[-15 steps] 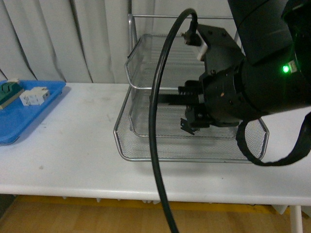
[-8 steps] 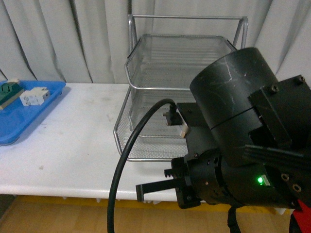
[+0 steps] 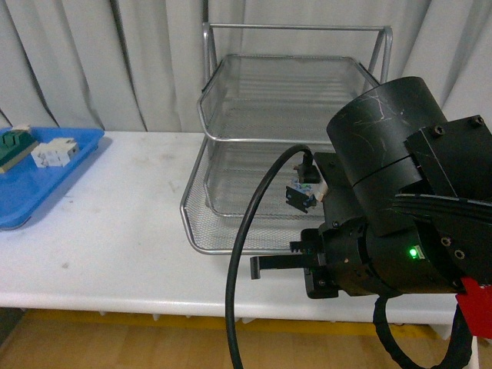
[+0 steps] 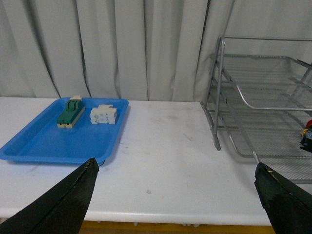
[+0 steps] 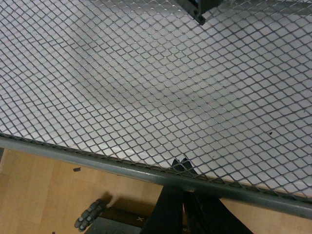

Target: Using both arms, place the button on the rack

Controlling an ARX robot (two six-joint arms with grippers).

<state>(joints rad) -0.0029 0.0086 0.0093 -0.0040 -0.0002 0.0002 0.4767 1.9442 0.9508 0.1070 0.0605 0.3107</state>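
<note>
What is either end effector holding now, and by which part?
Nothing. Left end effector is open and right end effector is closed, both empty; the red-capped push-button switch sits in the silver wire-mesh rack.

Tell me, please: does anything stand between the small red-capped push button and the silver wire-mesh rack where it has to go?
Nothing visible does. The button already seems to lie on the bottom tray of the rack, beside the right arm's black cable.
</note>
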